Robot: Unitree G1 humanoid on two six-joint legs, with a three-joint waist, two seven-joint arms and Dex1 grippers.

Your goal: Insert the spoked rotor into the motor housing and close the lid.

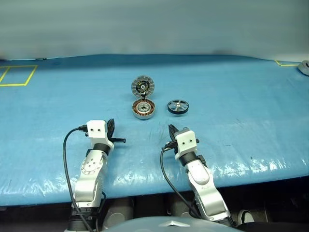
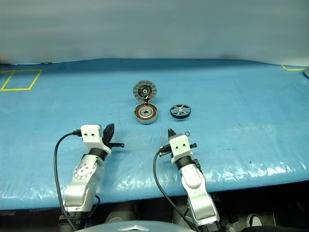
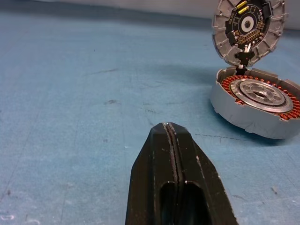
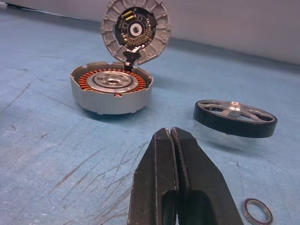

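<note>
on the blue table: nothing inserted yet, lid standing open

on the blue table point(image 1: 58, 145), in front of both arms, all three parts lie untouched, so by my reading the task is at its very start. the motor housing point(image 1: 144, 109) sits open, the ring of copper-coloured coils and the silvery centre bare, with no wheel in it. the lid point(image 1: 143, 87) stands up from the housing's far edge, joined there by a small dark hinge piece, its inner face turned toward the robot. the spoked rotor point(image 1: 178, 107) lies just beside the housing, on the robot's right, apart from it and resting on the cover. what is left, as i judge it: pick up the rotor, seat it over the silvery centre, then fold the lid down.

the left gripper point(image 1: 112, 127) and the right gripper point(image 1: 172, 130) hover near the table's front, well short of the parts, each with its two black fingers pressed together and holding nothing.

the rotor is a flat wheel with a black outer ring, silvery spokes and a hub; in the right wrist view it seems to sit slightly tilted, one edge lifted. it looks about as wide as the housing's mouth. the lid's inner face shows light radial fins around a dark centre with small gold-coloured bits. a small metal ring point(image 4: 257, 210) lies loose on the table near the right gripper.
</note>
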